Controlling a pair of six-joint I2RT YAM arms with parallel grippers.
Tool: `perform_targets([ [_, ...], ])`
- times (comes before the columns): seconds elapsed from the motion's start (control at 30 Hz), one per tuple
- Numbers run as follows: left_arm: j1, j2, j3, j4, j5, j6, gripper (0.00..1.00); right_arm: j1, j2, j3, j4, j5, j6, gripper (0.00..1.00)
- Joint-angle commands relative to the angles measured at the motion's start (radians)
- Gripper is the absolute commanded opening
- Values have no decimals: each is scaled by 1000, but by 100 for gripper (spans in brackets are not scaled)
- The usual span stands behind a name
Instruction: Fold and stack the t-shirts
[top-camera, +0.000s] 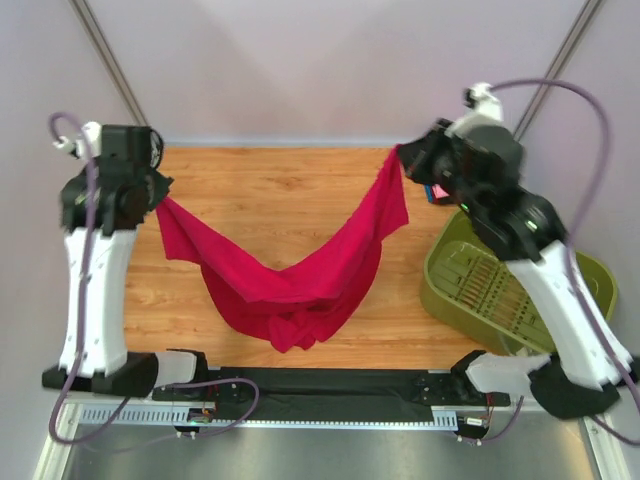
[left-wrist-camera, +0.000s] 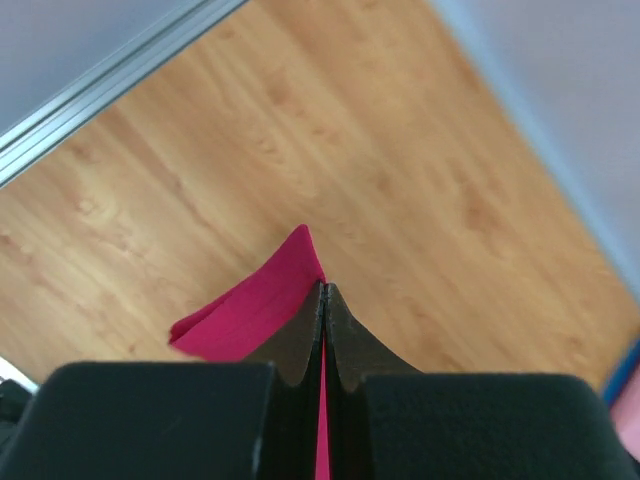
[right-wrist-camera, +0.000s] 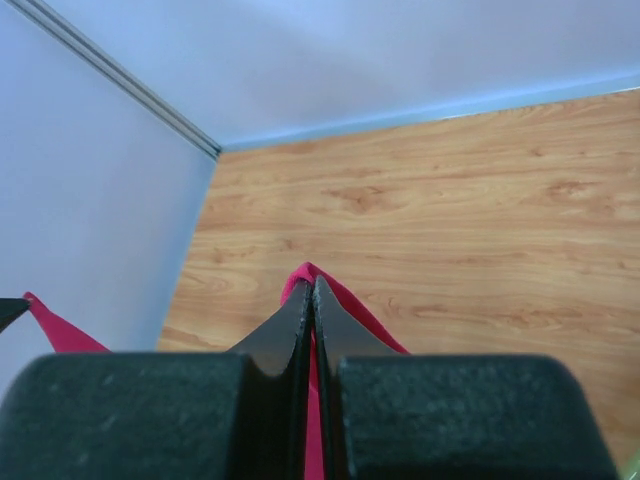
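Note:
The crimson-red t-shirt (top-camera: 300, 270) hangs in a sagging curve between both arms, its low middle bunched near the table's front. My left gripper (top-camera: 160, 200) is shut on its left corner; in the left wrist view my left gripper (left-wrist-camera: 324, 288) pinches red cloth (left-wrist-camera: 250, 310). My right gripper (top-camera: 402, 156) is shut on the right corner; in the right wrist view my right gripper (right-wrist-camera: 312, 284) pinches red cloth (right-wrist-camera: 350, 305). Slivers of pink and blue folded cloth (top-camera: 436, 191) show behind the right arm; the black one is hidden.
The olive-green plastic basket (top-camera: 470, 280) stands at the right side of the wooden table (top-camera: 270, 190), partly under the right arm. A black rail (top-camera: 330, 385) runs along the near edge between the arm bases. Walls close the back.

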Motion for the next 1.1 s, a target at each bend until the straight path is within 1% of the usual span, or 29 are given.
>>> perform_targets([
  [0.0,63,129,-192,-73,-4,-38,0,-15,270,68,90,-60,-116,0],
  [0.03,106,148,-246,-29,16,-31,0,-19,318,87,91,-113,-125,0],
  [0.07,152,156,-346,-7,73,-27,0,-24,361,98,88,-138,-133,0],
  [0.1,183,163,-394,14,101,-19,0,-33,444,113,84,-162,-133,0],
  [0.13,236,177,-438,63,122,7,0,-42,481,113,84,-204,-131,0],
  [0.17,256,188,-508,82,125,25,0,-47,518,109,91,-224,-125,0],
  [0.2,299,203,-532,103,125,41,0,-58,583,92,112,-257,-121,0],
  [0.23,318,243,-549,108,127,71,4,-61,614,86,127,-293,-118,0],
  [0.27,348,264,-557,114,141,88,21,-68,680,80,152,-325,-115,0],
  [0.3,352,286,-551,112,139,103,30,-73,716,80,158,-325,-110,0],
  [0.33,352,329,-538,108,133,120,36,-78,751,101,163,-360,-104,0],
  [0.4,341,358,-479,118,162,175,43,-96,849,133,173,-418,-87,0],
  [0.43,326,373,-463,143,229,203,43,-104,880,183,173,-434,-81,1],
  [0.47,306,377,-439,181,278,290,43,-110,907,211,169,-446,-72,2],
  [0.5,246,378,-428,257,326,332,43,-127,961,249,161,-466,-56,4],
  [0.53,211,380,-417,292,401,370,43,-137,986,321,147,-476,-46,7],
  [0.57,176,380,-400,322,436,440,43,-150,1025,366,114,-482,-36,11],
  [0.6,116,378,-399,398,475,474,43,-173,1041,403,88,-488,-14,18],
  [0.63,62,374,-402,442,604,516,43,-183,1055,441,53,-483,-4,24],
  [0.67,22,375,-403,474,633,547,43,-194,1064,525,-51,-467,0,33],
  [0.7,-63,381,-394,499,639,599,43,-212,1070,553,-108,-430,8,36],
  [0.73,-104,402,-382,508,660,623,43,-223,1066,572,-159,-417,14,40],
  [0.77,-142,415,-377,513,674,646,43,-226,1035,554,-238,-410,19,41],
  [0.8,-215,445,-374,522,679,682,43,-232,1008,517,-264,-407,19,42],
  [0.83,-248,459,-376,527,676,693,42,-233,977,476,-280,-405,8,43],
  [0.87,-303,475,-382,545,671,697,42,-233,899,360,-288,-402,5,43],
  [0.97,-355,537,-386,579,708,682,42,-234,734,189,-252,-387,-1,44],
  [1.0,-380,568,-386,600,720,674,42,-234,698,109,-247,-381,-1,44],
  [1.07,-409,606,-382,620,759,663,42,-236,617,49,-253,-397,-3,44],
])
